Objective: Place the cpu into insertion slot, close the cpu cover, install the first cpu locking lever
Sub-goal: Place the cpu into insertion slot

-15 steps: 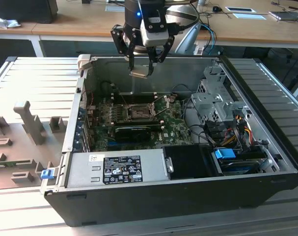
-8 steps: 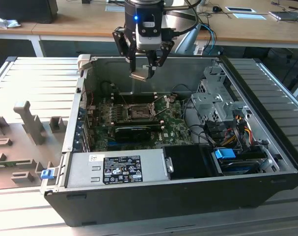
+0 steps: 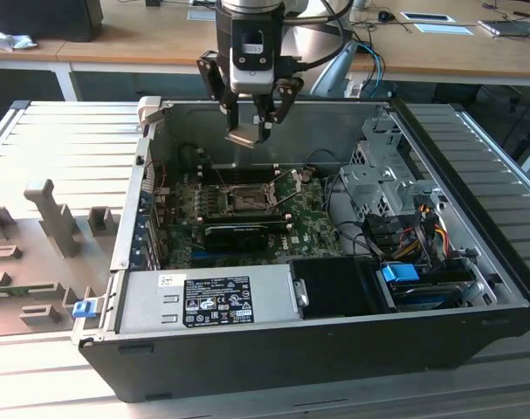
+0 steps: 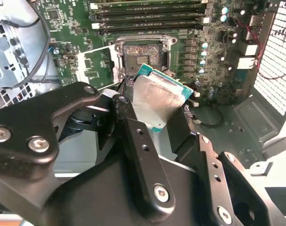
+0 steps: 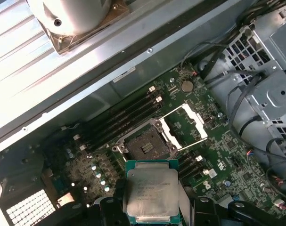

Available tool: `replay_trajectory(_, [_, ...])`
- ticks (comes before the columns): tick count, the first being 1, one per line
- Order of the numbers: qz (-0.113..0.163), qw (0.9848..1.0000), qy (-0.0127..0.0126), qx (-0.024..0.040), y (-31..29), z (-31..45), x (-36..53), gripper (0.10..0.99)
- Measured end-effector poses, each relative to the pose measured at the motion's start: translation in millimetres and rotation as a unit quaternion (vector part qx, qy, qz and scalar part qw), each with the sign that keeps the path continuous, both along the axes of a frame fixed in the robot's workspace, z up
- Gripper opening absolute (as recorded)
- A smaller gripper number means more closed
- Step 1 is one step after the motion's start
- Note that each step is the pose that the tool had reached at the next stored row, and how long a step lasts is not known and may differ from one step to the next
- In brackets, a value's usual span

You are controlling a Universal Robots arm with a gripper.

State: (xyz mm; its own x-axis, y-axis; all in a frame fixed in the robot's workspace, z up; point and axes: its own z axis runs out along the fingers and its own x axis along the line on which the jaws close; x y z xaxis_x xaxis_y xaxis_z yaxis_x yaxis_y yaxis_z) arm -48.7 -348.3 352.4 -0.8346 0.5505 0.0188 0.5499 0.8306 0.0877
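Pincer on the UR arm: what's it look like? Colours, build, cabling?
The pincer is black, with a pale grey plate on its body's front in the exterior view. The second wrist view shows matte black jointed finger links with silver screw heads and small round holes. The wrist above is silver-grey; a dark cable loops beside it.

Open case (image 3: 291, 360), green motherboard (image 3: 310, 216), power supply (image 3: 214, 299), drive cage (image 3: 380, 175)

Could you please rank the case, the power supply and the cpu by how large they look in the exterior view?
1. case
2. power supply
3. cpu, held in the hand above the case; it plainly looks smallest, even if nearer the camera.
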Motion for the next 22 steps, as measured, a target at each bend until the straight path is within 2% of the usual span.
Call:
replay_trajectory(5, [-0.027,0.9996,0.0000,0.0000,0.0,-0.8,-0.2,0.525])
replay_trajectory(7, [-0.045,0.9990,0.0000,0.0000,0.0,-1.2,-0.2,0.525])
replay_trajectory(9, [-0.063,0.9980,-0.0001,0.0001,0.0,-1.6,-0.2,0.525])
replay_trajectory(13, [-0.101,0.9949,0.0000,0.0000,0.0,-3.3,-0.7,0.525])
replay_trajectory(17, [-0.118,0.9930,0.0000,0.0001,0.0,-5.2,-1.8,0.525])
replay_trajectory(20, [-0.119,0.9929,0.0007,-0.0003,0.0,-8.1,-1.9,0.525])
replay_trajectory(21, [-0.119,0.9929,0.0020,-0.0008,0.0,-10.6,-1.9,0.525])
replay_trajectory(22, [-0.122,0.9925,0.0023,-0.0012,0.0,-11.8,-1.9,0.525])
